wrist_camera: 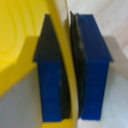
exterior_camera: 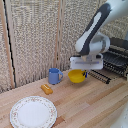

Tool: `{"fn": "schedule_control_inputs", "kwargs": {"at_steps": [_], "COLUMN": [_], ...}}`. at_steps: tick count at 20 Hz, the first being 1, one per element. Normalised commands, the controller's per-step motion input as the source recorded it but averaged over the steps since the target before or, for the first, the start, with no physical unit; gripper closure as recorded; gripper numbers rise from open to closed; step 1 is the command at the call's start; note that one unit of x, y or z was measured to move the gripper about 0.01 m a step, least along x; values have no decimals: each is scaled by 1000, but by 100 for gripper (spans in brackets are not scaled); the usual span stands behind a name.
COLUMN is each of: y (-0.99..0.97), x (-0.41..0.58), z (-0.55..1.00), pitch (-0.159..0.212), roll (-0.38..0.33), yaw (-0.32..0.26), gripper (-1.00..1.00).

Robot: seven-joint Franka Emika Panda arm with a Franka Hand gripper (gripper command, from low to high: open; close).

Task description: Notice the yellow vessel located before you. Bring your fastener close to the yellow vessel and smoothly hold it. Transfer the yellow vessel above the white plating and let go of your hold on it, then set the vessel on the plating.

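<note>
The grasp looked made and the carry just begun: the white plating (exterior_camera: pixel 33 112) lay bare near the front of the wooden table (exterior_camera: pixel 95 107), toward the exterior view's left, and nothing rested on it. The yellow vessel (exterior_camera: pixel 76 76) was well apart from that plate, further back and toward the exterior view's right, just beside the blue mug (exterior_camera: pixel 54 76). The bowl was already raised a little off the wood. Left to do, by my judgement, were the rest of the lift, the move across above the plate, the release and the setting down.

The white arm (exterior_camera: pixel 95 32) reached down from above, and the fastener (exterior_camera: pixel 86 74) met the bowl at its rim on the exterior view's right. In the wrist view the dark-blue fingers (wrist_camera: pixel 94 75) stood close together with the thin yellow rim (wrist_camera: pixel 70 70) running between them, one finger inside the bowl and one outside, so the pincer was clamped on the wall of the vessel.

The vessel itself was small, round and shallow, a bright even yellow, with faint rings visible inside it. A small orange-yellow piece (exterior_camera: pixel 46 89) lay on the table between mug and plate, untouched
</note>
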Motion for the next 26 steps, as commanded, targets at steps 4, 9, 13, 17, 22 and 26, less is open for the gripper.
{"fn": "schedule_control_inputs", "kwargs": {"at_steps": [4, 9, 13, 17, 22, 26], "y": [489, 780, 799, 796, 824, 901], "x": [272, 367, 380, 440, 481, 381], "z": [903, 620, 496, 301, 109, -11], "pitch": [1, 87, 90, 44, 7, 11], "roll": [0, -35, -39, -44, -18, 0], "yaw": [2, 31, 42, 41, 39, 50], "gripper": [100, 100, 100, 100, 100, 100]}}
